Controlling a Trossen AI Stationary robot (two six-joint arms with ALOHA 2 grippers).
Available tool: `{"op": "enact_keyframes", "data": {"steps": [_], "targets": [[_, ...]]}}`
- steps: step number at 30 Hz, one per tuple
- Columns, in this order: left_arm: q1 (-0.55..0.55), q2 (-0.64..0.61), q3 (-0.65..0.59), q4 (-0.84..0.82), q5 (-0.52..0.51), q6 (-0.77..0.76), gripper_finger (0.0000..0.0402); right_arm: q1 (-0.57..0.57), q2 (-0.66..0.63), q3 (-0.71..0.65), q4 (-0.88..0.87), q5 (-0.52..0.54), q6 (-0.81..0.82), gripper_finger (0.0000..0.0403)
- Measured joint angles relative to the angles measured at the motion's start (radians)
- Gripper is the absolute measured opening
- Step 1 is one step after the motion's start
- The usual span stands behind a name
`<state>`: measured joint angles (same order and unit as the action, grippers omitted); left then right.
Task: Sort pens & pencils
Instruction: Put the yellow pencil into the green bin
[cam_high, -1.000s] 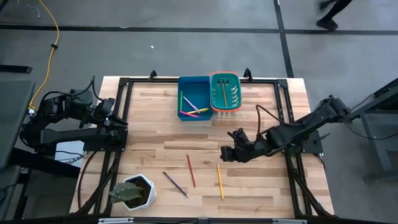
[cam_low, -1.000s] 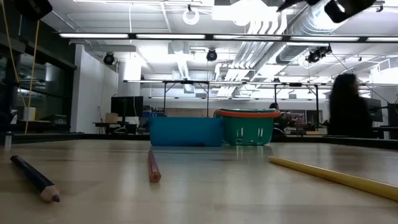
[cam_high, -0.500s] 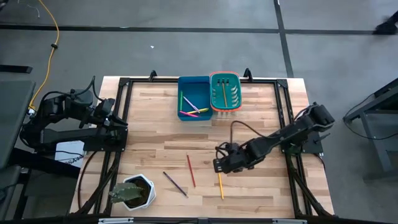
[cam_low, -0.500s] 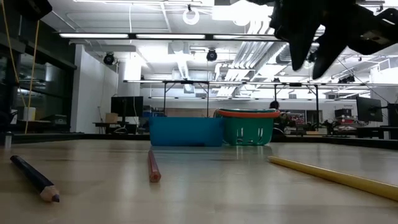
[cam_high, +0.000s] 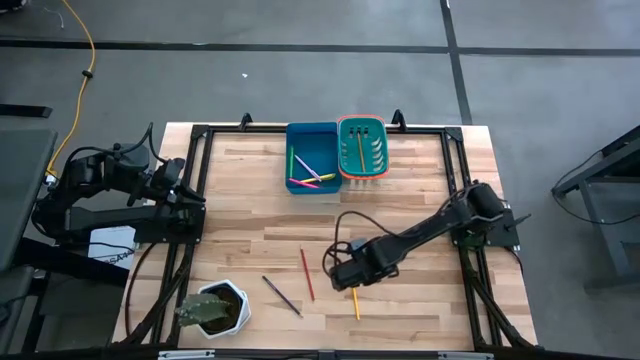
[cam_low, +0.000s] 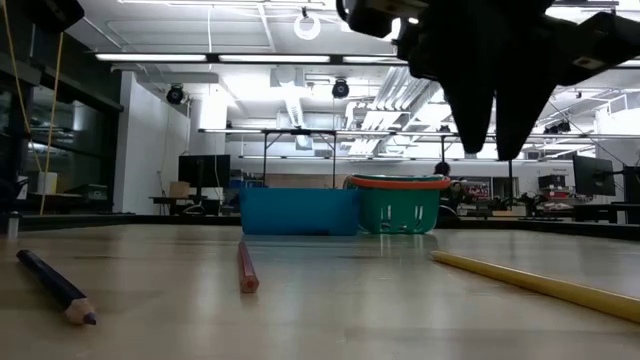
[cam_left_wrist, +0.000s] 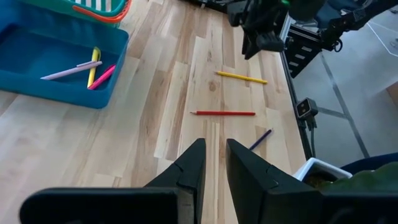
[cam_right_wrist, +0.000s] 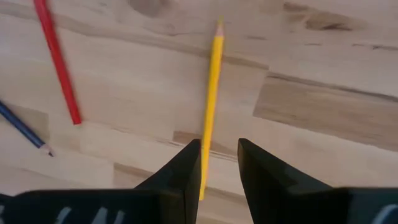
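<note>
Stretched farther across the table than a second ago, the right gripper (cam_high: 345, 276) now hangs over the far part of the yellow pencil (cam_high: 353, 292), having travelled from a spot nearer the table's right side toward its front centre. Its two fingers (cam_right_wrist: 180, 177) stand apart with a gap between them and hold nothing; in the right wrist view the yellow pencil runs up from that gap, lying flat on the wooden table (cam_high: 240, 215). In the low view the gripper hangs dark above the tabletop, its fingers pointing down, clear of the wood. Just beside the yellow pencil lies the red pencil (cam_high: 307, 273), and beyond that the dark purple pencil (cam_high: 281, 295), all three flat on the boards, apart from one another. At the table's far edge stands the blue bin (cam_high: 312, 158), holding several pens in pink, yellow, green and pale lilac; touching its side is the green basket with an orange rim (cam_high: 362, 146), with at least one yellowish stick inside. A potted plant in a white pot (cam_high: 212, 309) sits at the front left corner. The left gripper (cam_high: 185, 190) waits at the table's left edge, its fingers (cam_left_wrist: 189, 171) set slightly apart and empty, pointing across the boards toward the loose pencils.
</note>
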<state>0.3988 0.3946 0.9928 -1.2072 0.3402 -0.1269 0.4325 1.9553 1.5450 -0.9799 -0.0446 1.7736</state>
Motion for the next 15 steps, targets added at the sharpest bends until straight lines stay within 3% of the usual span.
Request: {"op": "enact_keyframes", "data": {"steps": [15], "targets": [[0.000,0.000,0.000,0.000,0.008,0.016,0.0051,0.054,0.079,0.026,0.048,0.010,0.119,0.0091]]}}
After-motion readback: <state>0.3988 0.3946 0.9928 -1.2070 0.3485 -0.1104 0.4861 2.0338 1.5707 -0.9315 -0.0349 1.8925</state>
